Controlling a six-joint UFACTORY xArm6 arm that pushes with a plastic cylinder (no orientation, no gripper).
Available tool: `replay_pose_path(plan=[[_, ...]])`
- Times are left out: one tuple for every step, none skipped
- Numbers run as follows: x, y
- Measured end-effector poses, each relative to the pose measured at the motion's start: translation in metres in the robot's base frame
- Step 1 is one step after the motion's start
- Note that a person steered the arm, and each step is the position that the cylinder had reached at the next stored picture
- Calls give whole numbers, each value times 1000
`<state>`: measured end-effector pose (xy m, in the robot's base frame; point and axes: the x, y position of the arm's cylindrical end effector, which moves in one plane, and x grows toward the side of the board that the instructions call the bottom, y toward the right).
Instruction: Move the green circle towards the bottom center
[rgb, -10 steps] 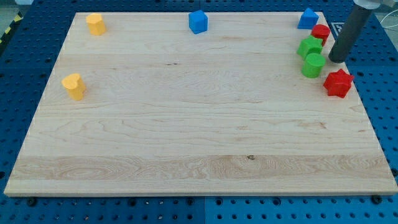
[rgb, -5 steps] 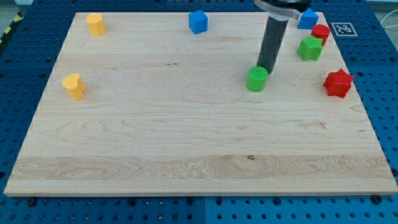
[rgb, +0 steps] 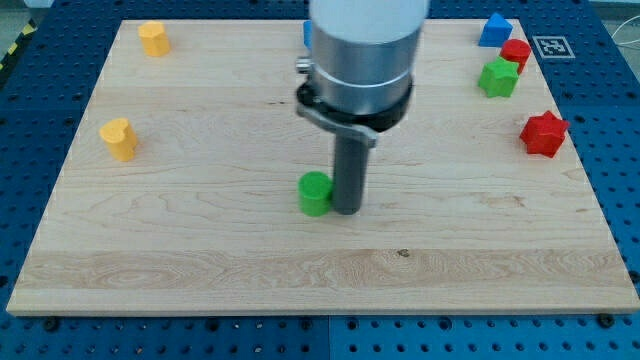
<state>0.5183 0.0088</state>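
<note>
The green circle (rgb: 314, 193) stands near the middle of the wooden board (rgb: 200, 260), a little below centre. My tip (rgb: 346, 209) rests on the board right against the circle's right side. The rod rises from it into the arm's wide grey and black body (rgb: 360, 60), which fills the top centre of the view.
A green block (rgb: 498, 77), a red block (rgb: 517, 52) and a blue block (rgb: 494, 30) cluster at the top right. A red star (rgb: 544, 134) lies at the right edge. Two yellow blocks (rgb: 153, 38) (rgb: 119, 139) sit at the left. A blue block (rgb: 307, 33) is mostly hidden behind the arm.
The green circle has slid from the right-hand cluster down and to the left, to just below the board's centre. My tip has followed it on its right side.
</note>
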Motion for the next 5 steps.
replay_pose_path(plan=[[-13, -12], [-38, -17], [-38, -46], [-28, -80], [-9, -85]])
